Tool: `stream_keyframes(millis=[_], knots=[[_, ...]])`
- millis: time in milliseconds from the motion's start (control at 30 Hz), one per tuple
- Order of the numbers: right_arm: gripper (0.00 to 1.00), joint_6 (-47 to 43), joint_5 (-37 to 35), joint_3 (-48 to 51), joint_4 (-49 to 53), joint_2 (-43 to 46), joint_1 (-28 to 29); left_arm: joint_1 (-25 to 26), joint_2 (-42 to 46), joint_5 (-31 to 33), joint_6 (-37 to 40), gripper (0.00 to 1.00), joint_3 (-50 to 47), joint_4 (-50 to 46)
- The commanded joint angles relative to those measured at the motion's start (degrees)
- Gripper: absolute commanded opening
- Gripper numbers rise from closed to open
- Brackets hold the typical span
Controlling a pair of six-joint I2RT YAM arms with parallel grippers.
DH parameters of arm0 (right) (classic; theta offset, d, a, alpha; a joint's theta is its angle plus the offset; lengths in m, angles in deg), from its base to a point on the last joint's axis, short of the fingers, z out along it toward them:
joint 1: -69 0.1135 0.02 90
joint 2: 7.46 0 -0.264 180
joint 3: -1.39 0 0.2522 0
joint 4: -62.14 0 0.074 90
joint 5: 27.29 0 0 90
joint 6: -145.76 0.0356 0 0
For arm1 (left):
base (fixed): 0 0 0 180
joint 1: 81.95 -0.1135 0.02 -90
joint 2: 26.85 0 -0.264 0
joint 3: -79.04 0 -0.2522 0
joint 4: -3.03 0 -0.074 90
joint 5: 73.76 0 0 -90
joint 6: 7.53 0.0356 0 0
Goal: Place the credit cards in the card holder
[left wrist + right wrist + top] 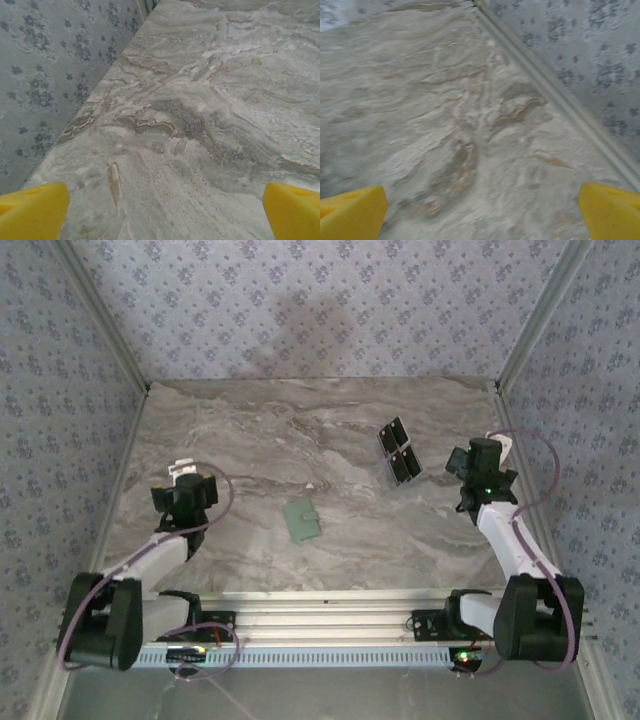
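Two black credit cards (399, 450) with pale markings lie end to end on the marble table, right of centre towards the back. The sage-green card holder (302, 521) lies flat near the table's middle, closer to the front. My right gripper (489, 458) hovers just right of the cards, apart from them; in its wrist view the right gripper (482, 212) is open, with yellow fingertips (350, 212) wide apart over bare marble. My left gripper (183, 478) stands at the left, well away from the holder. Seen from its wrist, the left gripper (165, 215) is open and holds nothing.
Patterned walls close in the marble table (250, 440) on the left, back and right. The right wall's foot (555, 90) runs close beside the right gripper. A slotted rail (330, 625) with both arm bases runs along the near edge.
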Motion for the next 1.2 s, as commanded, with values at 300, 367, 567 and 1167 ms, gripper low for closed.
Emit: stream_keyframes(millis=[300,367,567,1167], knots=[[1.00,-10.3,9.2,13.4,-38.4,-14.2,0.3,-9.4,-13.9,-21.9,2.7,0.99,7.2,10.6],[1.00,-13.4,11.3,15.8,-45.7,-17.5,1.7,-9.8,-13.7,-24.5,2.0,0.99,5.6,14.9],[0.99,-14.8,15.4,18.0,-51.1,-19.9,1.3,-8.6,-20.5,-27.5,4.7,0.96,-1.5,33.2],[1.00,-15.1,15.7,17.8,-50.7,-20.0,1.5,-9.6,-21.1,-27.9,3.3,1.00,3.4,24.8]])
